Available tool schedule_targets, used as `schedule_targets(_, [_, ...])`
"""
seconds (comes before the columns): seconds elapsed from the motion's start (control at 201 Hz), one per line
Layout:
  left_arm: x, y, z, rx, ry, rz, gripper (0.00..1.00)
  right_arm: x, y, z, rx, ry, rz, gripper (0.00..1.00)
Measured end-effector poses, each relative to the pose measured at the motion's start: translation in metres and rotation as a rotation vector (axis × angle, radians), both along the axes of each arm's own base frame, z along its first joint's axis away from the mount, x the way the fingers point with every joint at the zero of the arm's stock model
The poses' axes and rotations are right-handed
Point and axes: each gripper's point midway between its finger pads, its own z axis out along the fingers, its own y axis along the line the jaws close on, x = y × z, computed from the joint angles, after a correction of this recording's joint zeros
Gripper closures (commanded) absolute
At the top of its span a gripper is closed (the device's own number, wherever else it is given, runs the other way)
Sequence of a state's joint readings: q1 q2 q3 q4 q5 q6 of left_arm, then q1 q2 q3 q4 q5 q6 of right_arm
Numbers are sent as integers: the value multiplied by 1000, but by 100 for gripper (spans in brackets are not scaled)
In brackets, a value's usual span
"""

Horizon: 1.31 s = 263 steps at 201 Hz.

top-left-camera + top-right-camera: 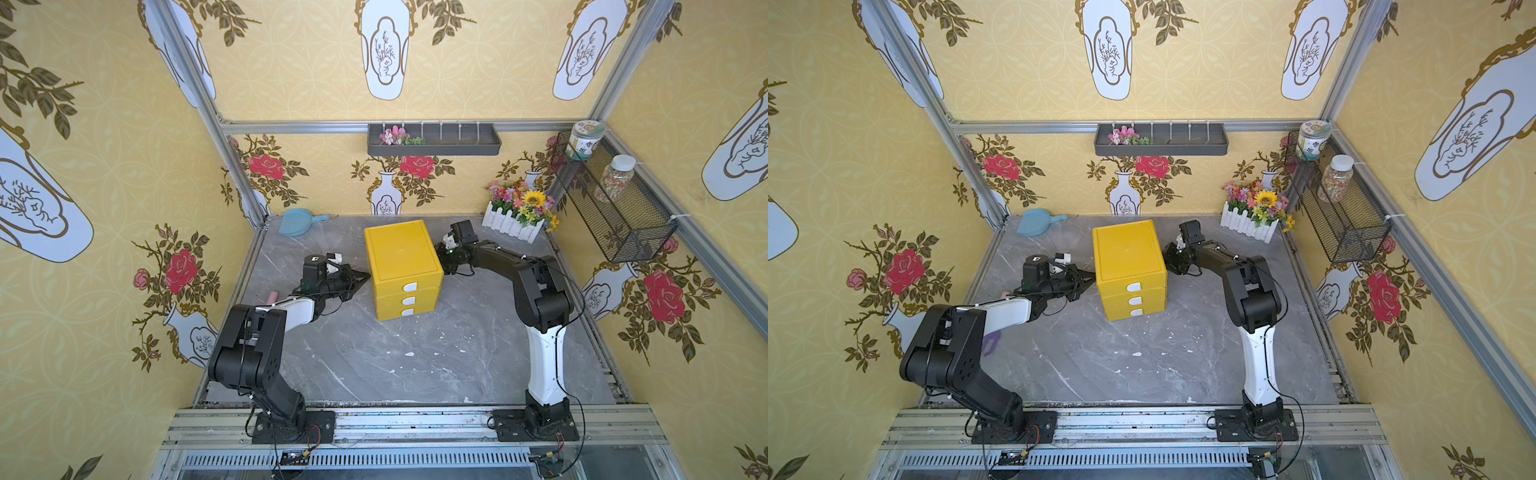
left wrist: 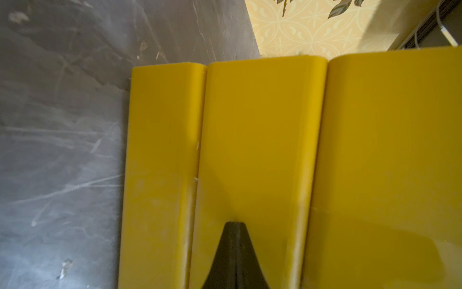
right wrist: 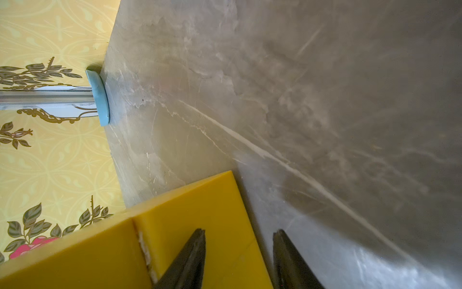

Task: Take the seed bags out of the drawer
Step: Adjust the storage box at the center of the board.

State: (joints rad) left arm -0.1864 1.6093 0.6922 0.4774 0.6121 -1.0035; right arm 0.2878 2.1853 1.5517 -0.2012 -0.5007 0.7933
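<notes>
At centre of the bench (image 1: pixel 374 357) in both top views stands the yellow cabinet (image 1: pixel 401 266), its three drawers (image 1: pixel 409 300) all shut. The seed bags are nowhere visible and presumably lie inside; which drawer holds them cannot be told. At the cabinet's left-of-frame wall the left hand (image 1: pixel 365 277), closed and empty, sets its tip against the plastic, on the middle tier in the left wrist view (image 2: pixel 233 225). At the opposite wall, toward the cabinet's upper right corner, the right hand (image 1: pixel 441 254) has its jaws apart and grips nothing. In the right wrist view one finger (image 3: pixel 192 255) overlies the yellow edge, the other the bare bench.

Likely hazards:
- The cabinet probably slides easily on the smooth bench, so uneven pressure from the two sides could turn or skid it.
- The closed tip could slip off the glossy wall.
- A pull on a drawer handle could drag the whole cabinet forward — unless it is firmly braced.
- The open jaws could snag the rear corner.
</notes>
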Motion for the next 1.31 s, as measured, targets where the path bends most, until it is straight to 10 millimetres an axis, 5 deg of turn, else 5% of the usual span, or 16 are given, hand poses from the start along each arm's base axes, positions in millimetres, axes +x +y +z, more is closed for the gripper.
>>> schedule_targets(0.314, [-35, -7, 2, 3, 13, -19, 100, 28, 39, 4, 40, -45, 75, 50])
schedule_targets(0.598, [-62, -17, 10, -9, -11, -61, 96, 28, 52, 6, 55, -36, 150, 48])
schedule_targets(0.877, [-64, -4, 35, 42, -73, -24, 95, 38, -3, 19, 10, -36, 83, 46])
schedule_targets(1.066, [-53, 48, 39, 112, -71, 134, 93, 30, -39, 30, -49, -44, 50, 45])
schedule_targets(1.31, [-27, 117, 45, 188, -50, 316, 87, -2, -77, 31, -144, -20, 29, 46])
